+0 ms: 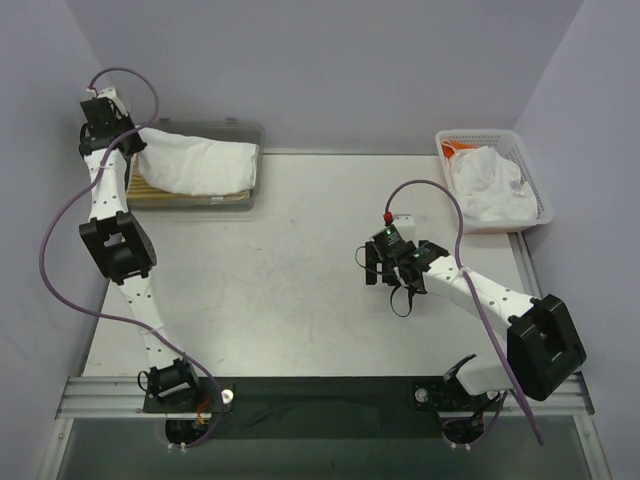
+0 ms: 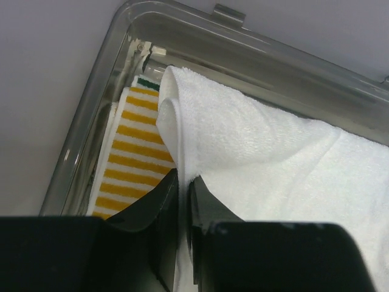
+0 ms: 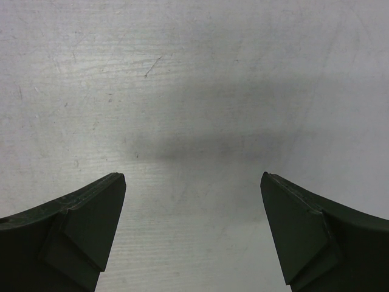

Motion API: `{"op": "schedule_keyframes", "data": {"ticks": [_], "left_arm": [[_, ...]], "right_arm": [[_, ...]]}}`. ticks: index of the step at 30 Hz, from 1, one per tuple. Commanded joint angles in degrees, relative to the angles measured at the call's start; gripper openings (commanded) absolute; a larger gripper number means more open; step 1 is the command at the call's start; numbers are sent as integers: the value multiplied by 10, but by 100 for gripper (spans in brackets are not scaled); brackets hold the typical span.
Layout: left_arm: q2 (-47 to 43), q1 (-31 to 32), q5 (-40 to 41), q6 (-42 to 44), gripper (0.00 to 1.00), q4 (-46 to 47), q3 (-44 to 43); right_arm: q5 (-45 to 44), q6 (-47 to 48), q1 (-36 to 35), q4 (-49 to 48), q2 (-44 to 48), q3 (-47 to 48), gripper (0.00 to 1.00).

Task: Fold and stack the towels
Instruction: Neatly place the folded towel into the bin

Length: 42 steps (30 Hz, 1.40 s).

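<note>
A plain white towel [image 1: 200, 165] [image 2: 261, 146] lies loosely folded in the clear grey tray [image 1: 256, 135] [image 2: 91, 140] at the back left. It covers most of a yellow-and-white striped towel [image 2: 137, 152] [image 1: 150, 190]. My left gripper [image 2: 182, 176] [image 1: 130, 142] is shut on a fold of the white towel at its left end, the cloth pinched between the jaws. Over bare tabletop right of centre, my right gripper [image 3: 193, 179] [image 1: 385, 268] hangs open and holds nothing. More white towels [image 1: 490, 185] are heaped in the basket.
The white mesh basket [image 1: 535, 180] stands at the back right with something orange [image 1: 455, 150] in its far corner. A sliver of green edging [image 2: 146, 82] shows beneath the yellow towel. The tray's back wall and the room wall are close behind my left gripper.
</note>
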State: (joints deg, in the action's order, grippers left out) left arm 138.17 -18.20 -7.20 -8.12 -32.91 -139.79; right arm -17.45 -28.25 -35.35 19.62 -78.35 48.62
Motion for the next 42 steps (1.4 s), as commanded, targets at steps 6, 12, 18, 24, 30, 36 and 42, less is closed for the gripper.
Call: {"op": "schedule_keyframes", "data": {"ticks": [6, 12, 18, 24, 30, 36, 42], "left_arm": [[-19, -9, 11, -2, 0, 48, -23], [-25, -10, 19, 4, 0, 48, -24], [-32, -10, 25, 10, 0, 44, -34], [-37, -10, 29, 22, 0, 36, -41], [-40, -10, 34, 25, 0, 33, -41], [-34, -10, 46, 29, 0, 39, -32], [-27, -11, 60, 38, 0, 50, -10]], "right_arm": [[-7, 2, -8, 22, -2, 17, 100], [-7, 1, -8, 22, -3, 17, 100], [-7, 3, -9, 22, -5, 18, 100], [-4, 7, -9, 22, -10, 24, 100], [-1, 7, -9, 22, -13, 27, 100], [1, 8, -10, 22, -15, 29, 100], [5, 7, -10, 22, -18, 27, 100]]}}
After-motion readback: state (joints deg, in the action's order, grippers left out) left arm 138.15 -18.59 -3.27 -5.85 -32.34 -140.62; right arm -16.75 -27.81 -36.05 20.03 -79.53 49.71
